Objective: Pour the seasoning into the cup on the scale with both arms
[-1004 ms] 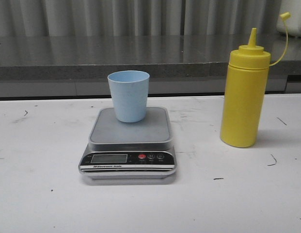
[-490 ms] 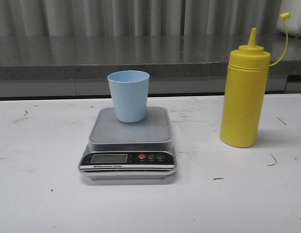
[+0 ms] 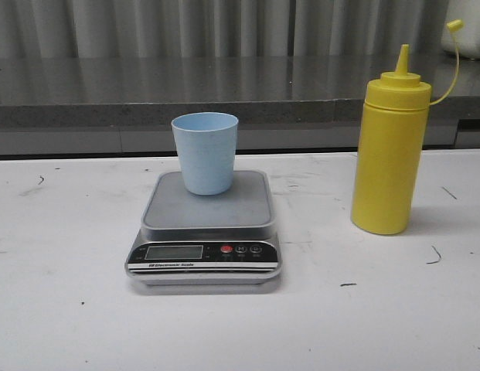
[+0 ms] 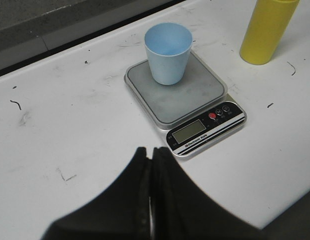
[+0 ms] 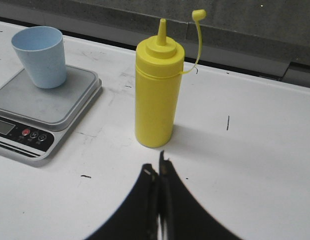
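Observation:
The pale blue cup [image 3: 205, 152] stands upright on the far part of the silver scale's [image 3: 206, 224] platform, mid-table. The yellow seasoning bottle [image 3: 389, 154] stands upright to the right of the scale, its nozzle uncapped and the cap hanging on its tether. Neither gripper shows in the front view. My left gripper [image 4: 151, 151] is shut and empty, above the table short of the scale [image 4: 187, 97] and the cup [image 4: 167, 52]. My right gripper [image 5: 157, 164] is shut and empty, close before the bottle [image 5: 157, 95]; the cup [image 5: 41, 56] and scale [image 5: 42, 107] also show there.
A grey ledge [image 3: 185, 93] runs along the back of the white table [image 3: 69, 309]. A white object [image 3: 468, 35] sits on the ledge at the far right. Small dark marks dot the tabletop.

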Controlling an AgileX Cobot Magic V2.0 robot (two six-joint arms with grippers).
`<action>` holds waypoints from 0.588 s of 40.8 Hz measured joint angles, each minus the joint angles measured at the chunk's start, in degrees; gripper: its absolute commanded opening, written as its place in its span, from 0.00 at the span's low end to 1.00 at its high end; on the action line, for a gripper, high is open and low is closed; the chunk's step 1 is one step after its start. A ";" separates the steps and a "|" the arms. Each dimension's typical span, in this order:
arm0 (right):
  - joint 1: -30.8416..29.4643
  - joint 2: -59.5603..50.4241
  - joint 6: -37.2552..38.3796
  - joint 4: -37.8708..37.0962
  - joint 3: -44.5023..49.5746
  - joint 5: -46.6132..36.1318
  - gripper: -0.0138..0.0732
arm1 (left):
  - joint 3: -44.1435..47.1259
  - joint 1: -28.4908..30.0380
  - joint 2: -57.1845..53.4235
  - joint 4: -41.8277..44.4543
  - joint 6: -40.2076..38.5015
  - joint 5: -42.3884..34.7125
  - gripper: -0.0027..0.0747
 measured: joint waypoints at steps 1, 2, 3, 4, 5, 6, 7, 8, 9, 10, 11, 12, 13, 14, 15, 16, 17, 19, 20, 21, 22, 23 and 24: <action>0.00 0.00 0.00 0.00 0.00 0.02 0.02 | 0.00 0.00 0.00 0.00 0.00 0.00 0.01; 0.00 0.00 0.00 0.00 0.00 0.13 0.02 | 0.00 0.00 0.00 0.00 0.00 0.00 0.01; 0.00 0.00 0.00 0.00 0.00 0.13 0.02 | 0.00 0.00 0.00 0.00 0.00 0.00 0.01; 0.00 0.00 0.00 0.00 0.00 0.13 0.02 | 0.00 0.00 0.00 0.00 0.00 0.00 0.01; 0.00 0.00 0.00 0.00 0.00 0.13 0.02 | 0.00 0.00 0.00 0.00 0.00 0.00 0.01; 0.00 0.00 0.00 0.00 0.00 0.13 0.02 | 0.00 0.00 0.00 0.00 0.00 0.00 0.01; 0.00 0.00 0.00 0.00 0.00 0.13 0.02 | 0.00 0.00 0.00 0.00 0.00 -0.11 0.01; 0.00 0.00 0.00 0.00 0.00 0.13 0.02 | 0.00 0.00 0.00 0.00 0.00 -0.11 0.01; 0.00 0.00 0.00 0.00 0.00 0.13 0.02 | 0.00 0.00 0.00 0.00 0.00 -0.11 0.01; 0.00 0.00 0.00 0.00 0.00 0.13 0.02 | 0.00 0.00 0.00 0.00 0.00 -0.11 0.01; 0.00 0.00 0.00 0.00 0.00 0.13 0.02 | 0.00 0.00 0.00 0.00 0.00 -0.11 0.01; 0.00 0.00 0.00 0.00 0.00 0.13 0.02 | 0.00 0.00 0.00 0.00 0.00 -0.11 0.01; 0.00 0.00 0.00 0.00 0.00 0.13 0.02 | 0.00 0.00 0.00 0.00 0.00 -0.11 0.01; 0.00 0.00 0.00 0.00 0.00 0.18 0.02 | 0.00 0.00 0.00 0.00 0.00 -0.11 0.01; 0.00 0.00 0.00 0.00 0.00 0.18 0.02 | 0.11 0.00 -0.05 0.00 0.00 -0.23 0.01; 0.00 0.00 0.00 0.00 0.00 0.18 0.02 | 0.11 0.00 -0.27 0.00 0.00 -0.33 0.01; 0.00 0.00 0.00 0.00 0.00 0.18 0.02 | 0.42 0.00 -0.44 0.00 0.00 -0.45 0.01; 0.00 0.00 0.00 0.00 0.00 0.18 0.02 | 1.02 0.13 -1.07 -0.14 0.00 -0.60 0.01; 0.00 0.00 0.00 0.00 0.00 0.18 0.02 | 1.49 0.61 -1.62 -0.45 0.00 -0.71 0.01; 0.00 0.00 0.00 0.00 0.00 0.18 0.02 | 1.92 1.05 -2.42 -0.58 0.00 -1.00 0.01; 0.00 0.00 0.00 0.00 0.00 0.18 0.02 | 2.59 1.79 -3.11 -0.67 0.00 -1.15 0.01; 0.00 0.00 0.00 0.00 0.00 0.18 0.02 | 3.18 2.45 -4.18 -0.67 0.00 -1.55 0.01; 0.00 0.00 0.00 0.00 0.00 0.18 0.02 | 4.12 3.48 -5.11 -0.67 0.00 -1.99 0.01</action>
